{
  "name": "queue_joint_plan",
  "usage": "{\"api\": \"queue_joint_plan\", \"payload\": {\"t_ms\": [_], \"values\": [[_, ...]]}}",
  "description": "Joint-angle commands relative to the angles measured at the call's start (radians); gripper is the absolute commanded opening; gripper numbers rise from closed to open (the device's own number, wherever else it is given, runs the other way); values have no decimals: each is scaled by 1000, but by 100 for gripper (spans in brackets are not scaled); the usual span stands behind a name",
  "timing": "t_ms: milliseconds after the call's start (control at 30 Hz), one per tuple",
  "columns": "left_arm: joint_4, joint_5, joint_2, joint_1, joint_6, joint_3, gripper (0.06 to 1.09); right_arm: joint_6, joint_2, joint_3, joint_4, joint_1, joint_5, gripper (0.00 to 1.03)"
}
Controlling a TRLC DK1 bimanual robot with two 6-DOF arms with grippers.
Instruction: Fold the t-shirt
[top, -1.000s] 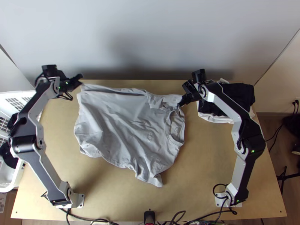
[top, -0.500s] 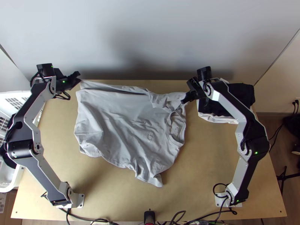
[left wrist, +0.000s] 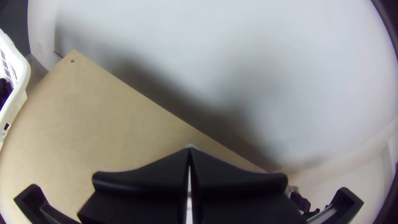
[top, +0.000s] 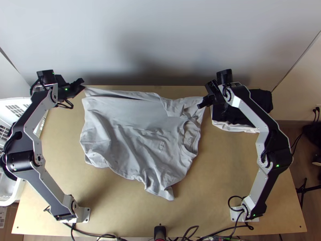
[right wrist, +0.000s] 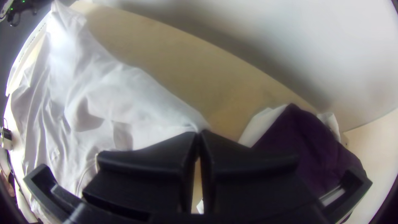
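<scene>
Two grippers on one shirt. Left gripper (top: 83, 84): jaws together, clamped on the shirt (top: 128, 124) at its far hem corner, cloth pinched right at the tips. Right gripper (top: 199, 107): jaws together as well, clamped on the sleeve-side edge at the other end, just past the collar (top: 195, 140). In the right wrist view the pinched cloth runs straight into the fingertips; in the left wrist view a sliver of pale cloth shows at the tips and in the thin slit between the fingers.

Shirt is light grey, spread sideways on the table (top: 224, 168), hem toward left jaws, collar toward right jaws. Its far edge spans from one set of jaws to the other, with a long fold running along it out of the left jaws. Cloth near right jaws is rumpled. Rest of the body lies on the near side of both jaws, wrinkled, with the other sleeve (top: 164, 193) sticking out toward the arm bases.

Just beside right jaws, on the outer side: dark cloth (top: 261, 102) with white cloth (top: 232, 127) poking out from under it. Outward of left jaws, at the table's side: white basket (left wrist: 21, 74) with dark stuff inside.
</scene>
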Motion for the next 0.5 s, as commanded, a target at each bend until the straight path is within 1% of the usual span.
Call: {"api": "queue_joint_plan", "payload": {"t_ms": [0, 133, 467], "values": [[12, 7, -3, 11, 8, -17, 9, 2, -17, -3, 1, -4, 1, 3], [15, 24, -23, 11, 8, -20, 9, 1, -40, -8, 1, 11, 1, 3], [92, 75, -118, 5, 9, -97, 9, -7, -112, -22, 0, 28, 1, 3]]}}
